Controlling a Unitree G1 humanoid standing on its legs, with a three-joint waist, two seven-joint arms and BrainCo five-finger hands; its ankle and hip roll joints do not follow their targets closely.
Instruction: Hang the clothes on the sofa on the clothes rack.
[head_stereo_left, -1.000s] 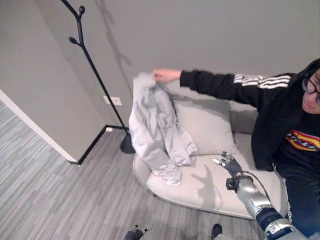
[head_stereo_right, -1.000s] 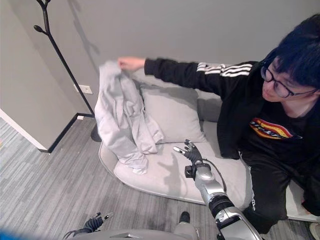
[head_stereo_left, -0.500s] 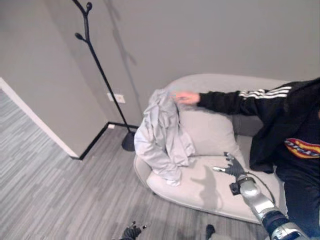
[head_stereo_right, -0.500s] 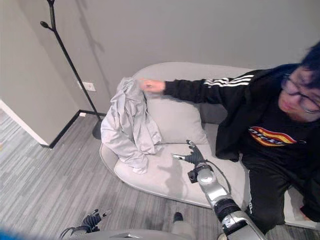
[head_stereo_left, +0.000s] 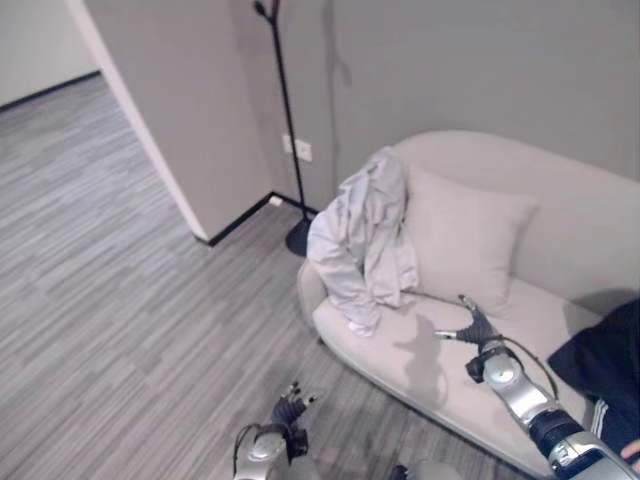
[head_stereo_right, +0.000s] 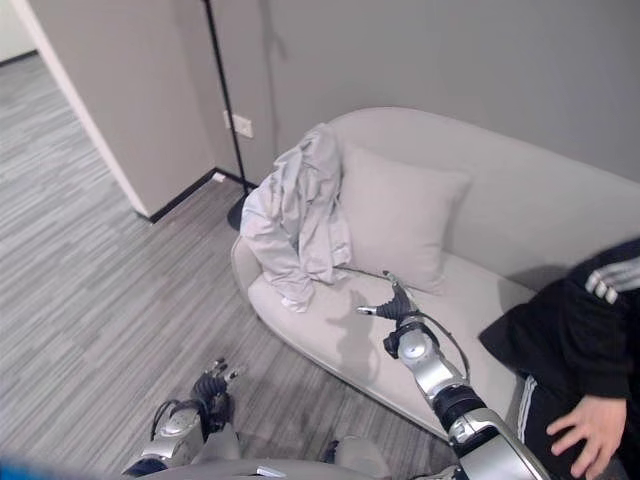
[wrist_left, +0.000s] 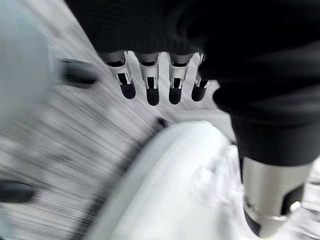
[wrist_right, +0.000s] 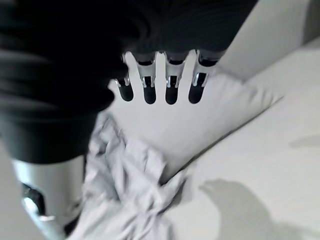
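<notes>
A light grey garment (head_stereo_left: 362, 235) hangs crumpled over the left arm and backrest of the pale sofa (head_stereo_left: 590, 230), next to a cushion (head_stereo_left: 462, 235). The black clothes rack (head_stereo_left: 283, 110) stands on the floor behind the sofa's left end, against the wall. My right hand (head_stereo_left: 474, 326) hovers open above the seat, a little to the right of the garment (wrist_right: 130, 195), holding nothing. High over the floor in front of the sofa, my left hand (head_stereo_left: 290, 412) is also open, its fingers (wrist_left: 150, 85) straight.
A person in dark clothes (head_stereo_right: 585, 330) sits at the sofa's right end, one hand (head_stereo_right: 580, 430) on a knee. A wall corner (head_stereo_left: 150, 130) juts out to the left of the rack. Grey striped carpet (head_stereo_left: 100, 300) spreads out to the left.
The camera has swung left and the whole picture shifted. The person has let go of the garment and pulled the arm back; the garment now rests on the sofa. My right hand stays over the seat.
</notes>
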